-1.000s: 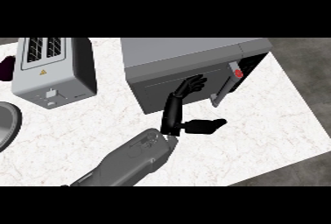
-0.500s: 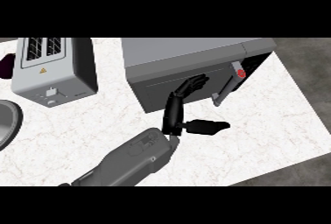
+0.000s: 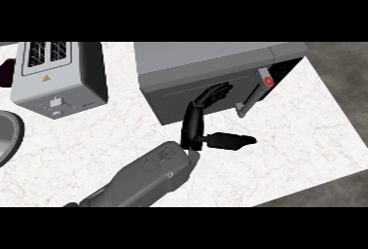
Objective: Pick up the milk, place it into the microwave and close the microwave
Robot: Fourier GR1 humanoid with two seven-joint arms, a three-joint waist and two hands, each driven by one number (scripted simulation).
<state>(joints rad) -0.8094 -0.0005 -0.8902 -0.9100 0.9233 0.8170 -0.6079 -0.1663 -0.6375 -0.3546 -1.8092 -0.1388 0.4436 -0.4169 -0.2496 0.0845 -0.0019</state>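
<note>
With no milk in view, the left hand (image 3: 203,119) lies spread, fingers straight, on the microwave (image 3: 215,78) door at 12 o'clock; sliding off could leave it ajar.

single head view looks steeply down at the counter (image 3: 86,146).

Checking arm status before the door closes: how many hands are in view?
1: a hand at centre, fingers straight against the microwave door. The other hand isn't in view.
</note>
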